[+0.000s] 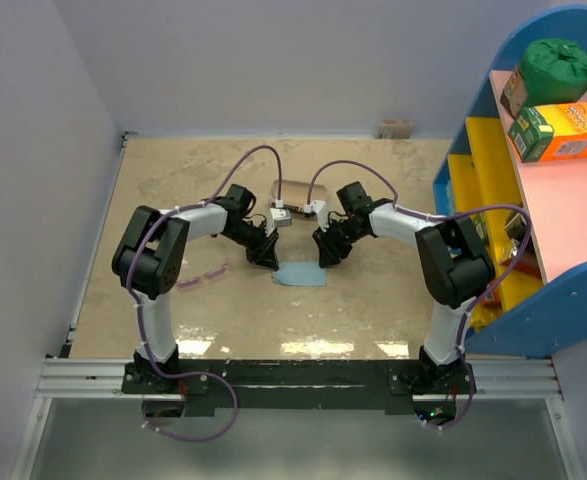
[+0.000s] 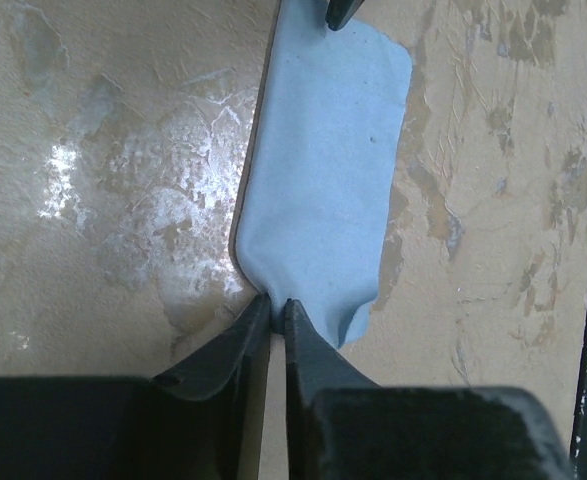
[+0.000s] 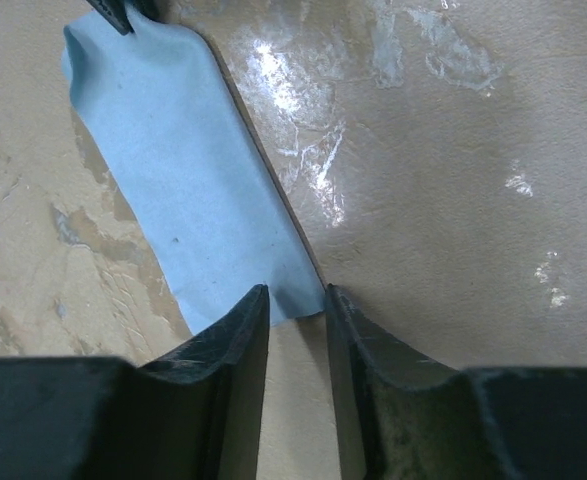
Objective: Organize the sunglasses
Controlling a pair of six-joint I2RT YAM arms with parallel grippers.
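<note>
The step in hand seems to be the cloth rather than the sunglasses [image 1: 205, 275], which lie untouched on the table [image 1: 173, 180], left of the left arm's wrist and well apart from both pincers. In the middle of the table a light blue cloth [image 2: 323, 170] lies as a narrow strip, probably doubled over once, with an arm at each end. The left pincer [image 2: 276, 303] has its tips pressed almost together on the cloth's left end, and the fabric bunches where they bite. The right pincer [image 3: 295, 295] is partly spread: its tips straddle the cloth's right corner with bare table showing between them, so it does not look to be gripping. Judging from this, the next move calls for the right pincer to press shut on its corner, low enough to catch the thin fabric without scraping the table. Then both ends can be raised or carried across together, kept level so the fold does not slip. After that the sunglasses themselves are to be fetched from the left.
</note>
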